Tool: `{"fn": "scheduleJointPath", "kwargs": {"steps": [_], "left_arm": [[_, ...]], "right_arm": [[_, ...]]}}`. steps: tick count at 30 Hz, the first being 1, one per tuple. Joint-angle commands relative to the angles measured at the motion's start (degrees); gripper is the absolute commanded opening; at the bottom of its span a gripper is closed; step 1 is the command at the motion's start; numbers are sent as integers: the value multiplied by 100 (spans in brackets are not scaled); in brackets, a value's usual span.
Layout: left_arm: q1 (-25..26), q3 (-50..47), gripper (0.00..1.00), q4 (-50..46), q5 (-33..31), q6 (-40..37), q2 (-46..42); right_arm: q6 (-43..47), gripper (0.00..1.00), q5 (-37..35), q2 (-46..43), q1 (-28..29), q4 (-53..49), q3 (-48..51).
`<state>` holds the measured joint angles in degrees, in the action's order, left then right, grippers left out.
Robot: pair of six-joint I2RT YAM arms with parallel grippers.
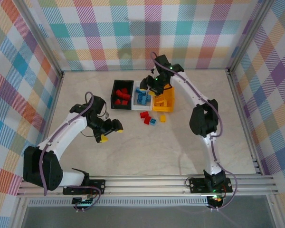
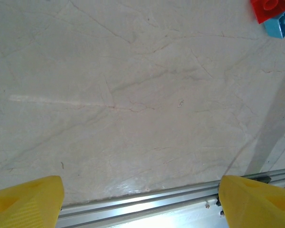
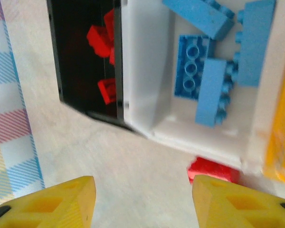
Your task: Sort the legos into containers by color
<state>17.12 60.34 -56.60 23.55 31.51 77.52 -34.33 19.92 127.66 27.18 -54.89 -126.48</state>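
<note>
Right wrist: studded blue bricks [image 3: 211, 90] in smooth white bin [image 3: 142, 71]; left claw [image 2: 141, 202], right claw [image 3: 142, 190] both agape

No gap for me either side of the white bin [image 3: 142, 85]: black bin [image 3: 66, 90] hugs its left wall, orange bin [image 3: 281, 118] its right. Loose bricks [image 1: 151, 118] clutter its near side; the table [image 1: 147, 152] past those is wide open.

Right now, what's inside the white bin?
Blue legos, at least four, overlapping in the white bin; no other colour shows. Anything beneath them is covered; from above the right gripper hides part.
</note>
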Motion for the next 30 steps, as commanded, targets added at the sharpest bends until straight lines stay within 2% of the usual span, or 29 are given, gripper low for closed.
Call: {"fn": "scheduleJointPath", "kwargs": {"steps": [1,5,9,11,14,17,21,23,30], "left_arm": [[57,212,85,271,192,235,104],[325,167,85,701,174,844,252],[851,245,85,830,-301,1251,275],[1115,301,86,748,-549,1437,181],[1353,299,87,608,-785,1585,-15],[1355,233,87,428,-922,1542,-102],[1355,305,88,356,-870,1368,-15],[1347,408,88,263,-879,1255,52],[1290,685,89,-71,-1103,904,65]], "right_arm": [[1066,57,-366,-752,55,-671,712],[2205,58,-634,-1431,192,-508,2120],[3210,58,-515,-1958,500,213,3487],[3655,59,-818,-2131,745,517,3867],[4264,58,-956,-2460,937,1373,4459],[4916,59,-630,-2723,938,2538,5156],[5654,60,-943,-2486,946,2642,4997],[5735,60,-1271,-2265,947,2416,4711],[5923,60,-1405,-1811,940,2291,4355]]}}
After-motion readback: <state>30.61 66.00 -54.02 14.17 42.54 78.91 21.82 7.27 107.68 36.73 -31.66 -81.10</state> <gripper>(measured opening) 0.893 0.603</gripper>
